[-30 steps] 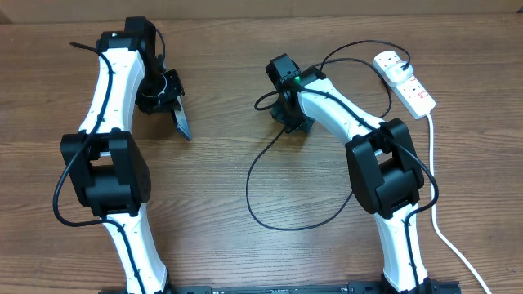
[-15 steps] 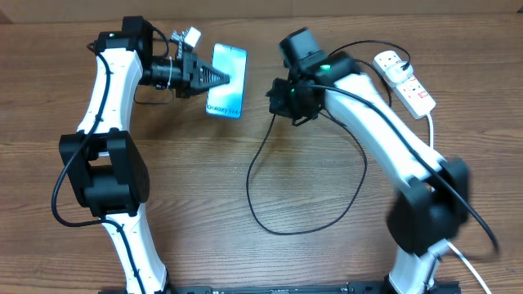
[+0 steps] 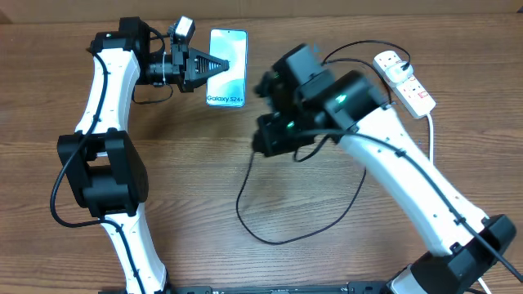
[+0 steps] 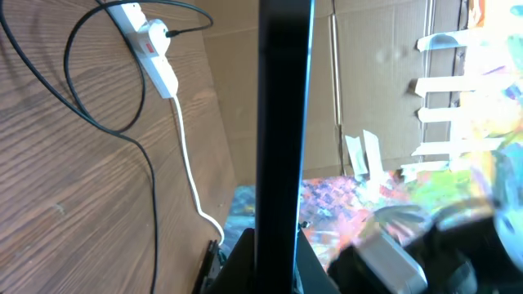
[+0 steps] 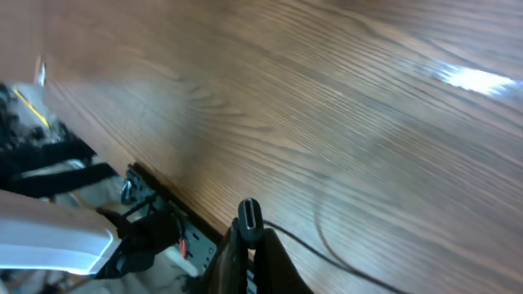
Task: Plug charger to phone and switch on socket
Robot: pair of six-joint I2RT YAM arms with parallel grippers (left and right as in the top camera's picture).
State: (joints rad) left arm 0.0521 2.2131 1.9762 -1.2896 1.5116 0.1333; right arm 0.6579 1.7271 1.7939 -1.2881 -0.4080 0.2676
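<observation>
At the far side of the counter (image 3: 188,188), left arm (image 3: 102,90) bent rightward, left claw (image 3: 216,67) clamped on the phone (image 3: 231,57) edge, screen up, right arm (image 3: 392,155) reaching toward centre, right claw (image 5: 249,245) pinched shut on the charger (image 5: 248,214) connector, cable looping nearer, socket (image 3: 404,77) far right.

The white-and-black left arm (image 3: 102,90) rises along the frame's left. Its black left gripper (image 3: 217,69) points right at upper centre, clamped on the slim light-blue phone (image 3: 233,49). The matching right arm (image 3: 409,171) reaches from lower right to centre, and its right gripper (image 5: 248,241) pinches the thin black charger (image 5: 249,214).
</observation>
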